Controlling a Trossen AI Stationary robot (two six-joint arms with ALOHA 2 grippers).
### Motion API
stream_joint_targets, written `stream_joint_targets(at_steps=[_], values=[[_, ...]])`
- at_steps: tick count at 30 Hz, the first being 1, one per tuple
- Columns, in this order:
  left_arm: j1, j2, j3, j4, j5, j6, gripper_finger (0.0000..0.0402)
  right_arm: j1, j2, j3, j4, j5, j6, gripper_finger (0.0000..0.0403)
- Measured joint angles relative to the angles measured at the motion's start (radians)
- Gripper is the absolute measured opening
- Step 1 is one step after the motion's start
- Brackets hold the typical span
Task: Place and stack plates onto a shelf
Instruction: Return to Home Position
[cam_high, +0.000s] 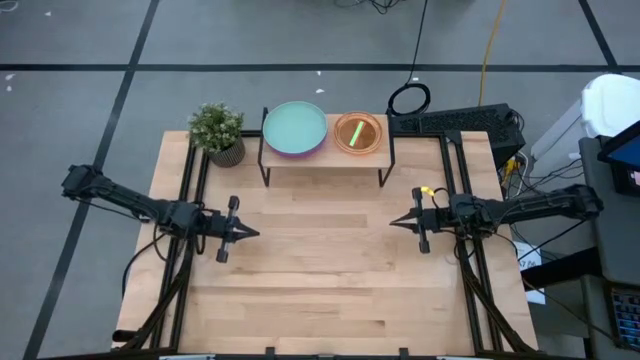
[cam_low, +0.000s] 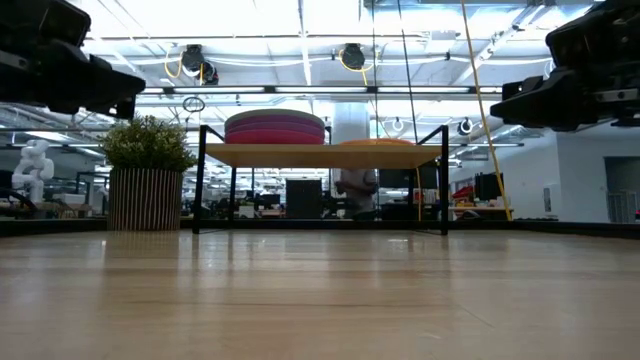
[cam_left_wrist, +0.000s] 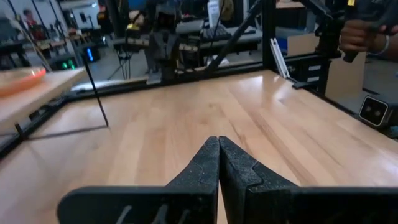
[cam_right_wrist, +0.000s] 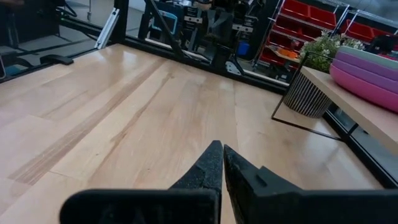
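Left gripper (cam_high: 254, 234) and right gripper (cam_high: 393, 222) hang over the table (cam_high: 320, 285), fingers pressed together, empty, well apart from the shelf (cam_high: 325, 156).

From above, only the uppermost plate shows in the large stack (cam_high: 295, 129) and the small stack (cam_high: 358, 133), at table level the small one's layers are too thin to count, and each wrist view crops a stack.

Two dark robot arms reach in from opposite side edges of the desk (cam_high: 320, 290), mirroring each other. The left gripper (cam_high: 252, 234) and the right gripper (cam_high: 394, 223) point toward each other across the desk's middle, well apart, raised above its surface. Each gripper's fingers are pressed together, empty.
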Motion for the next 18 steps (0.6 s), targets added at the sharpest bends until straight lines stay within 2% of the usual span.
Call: stream_joint_targets(at_steps=[3,15,18], values=[[0.000,-0.046,0.000,-0.014,0.001,0.034,0.0003,-0.012,-0.011,0.000,-0.010,0.001,-0.009,0.0000],[0.000,-0.335,0.000,-0.245,-0.014,0.043,0.0003,-0.052,-0.134,0.000,-0.143,-0.002,0.001,0.0000],[0.000,-0.389,0.000,-0.289,-0.030,0.044,0.0003,-0.055,-0.173,0.000,-0.166,0.026,-0.006,0.0000]])
